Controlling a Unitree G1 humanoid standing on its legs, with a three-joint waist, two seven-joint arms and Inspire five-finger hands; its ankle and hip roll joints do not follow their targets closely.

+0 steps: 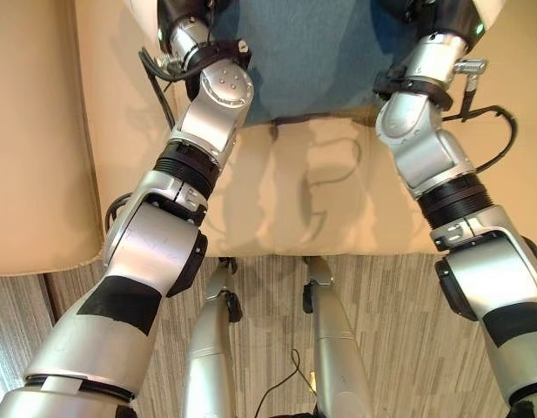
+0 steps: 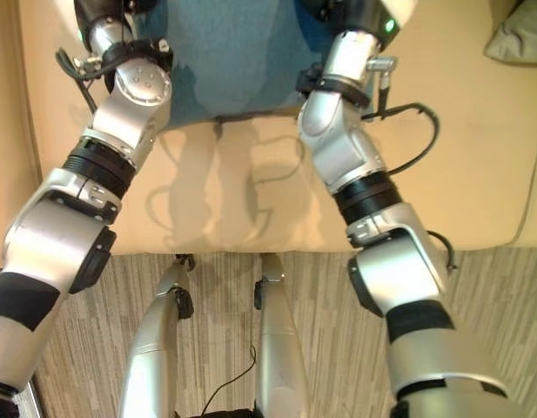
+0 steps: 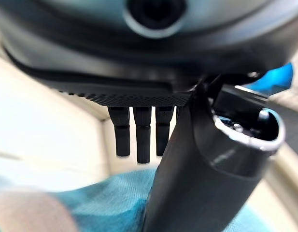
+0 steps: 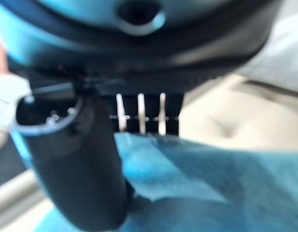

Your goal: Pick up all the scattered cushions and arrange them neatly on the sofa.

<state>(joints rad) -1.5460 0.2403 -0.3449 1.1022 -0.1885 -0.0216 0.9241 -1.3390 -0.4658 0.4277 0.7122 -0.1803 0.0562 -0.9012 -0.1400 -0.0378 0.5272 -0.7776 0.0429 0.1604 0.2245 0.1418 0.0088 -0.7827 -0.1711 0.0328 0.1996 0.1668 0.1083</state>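
While both arms reach to the far side of the beige sofa [image 1: 338, 209], a blue cushion [image 1: 303, 52] lies on the seat between them. At its left edge, the left hand [image 3: 139, 135] has straight fingers just above the fabric. At its right edge, the right hand [image 4: 139, 113] seems to pinch the cushion's edge. Far right lies a grey cushion [image 2: 520, 35].

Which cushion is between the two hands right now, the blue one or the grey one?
The blue cushion, on the beige sofa seat between both arms. The grey cushion lies apart, at the sofa's right end, away from the arms.
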